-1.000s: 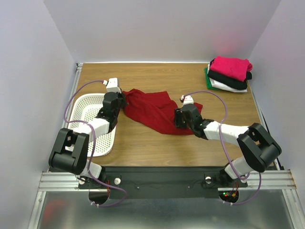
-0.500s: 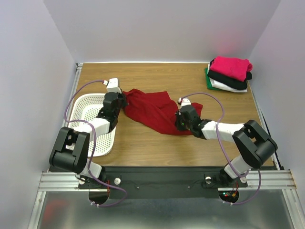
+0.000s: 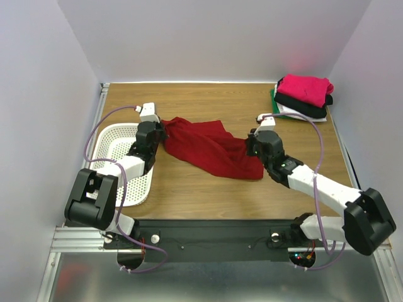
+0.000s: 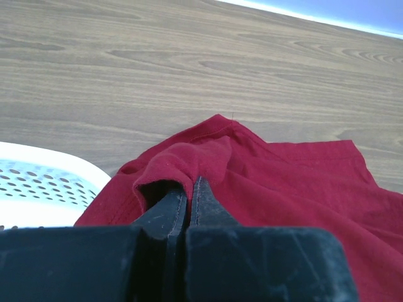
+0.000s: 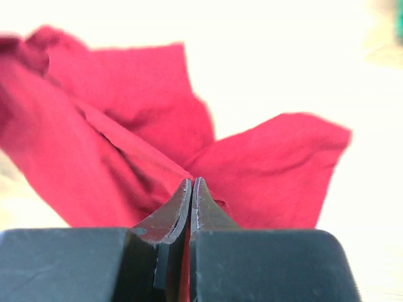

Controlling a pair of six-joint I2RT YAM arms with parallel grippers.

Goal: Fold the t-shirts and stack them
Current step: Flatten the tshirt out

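Observation:
A large dark red t-shirt (image 3: 208, 146) lies crumpled across the middle of the table. My left gripper (image 3: 162, 132) is shut on its left edge, where the cloth (image 4: 208, 157) folds over the fingertips (image 4: 203, 195). Pinching the shirt's right edge (image 5: 264, 170), my right gripper (image 3: 250, 146) is shut as well, and it holds that edge lifted. At the far right corner sits a stack of folded t-shirts (image 3: 303, 96): bright pink (image 3: 306, 87) on top, then black, white and green.
A white perforated basket (image 3: 123, 162) sits at the left, under my left arm; its rim (image 4: 38, 189) shows in the left wrist view. Grey walls close in the table on three sides.
My right gripper has closed on the red shirt's right edge and pulled it up and to the right, stretching the cloth. The left gripper has kept still.

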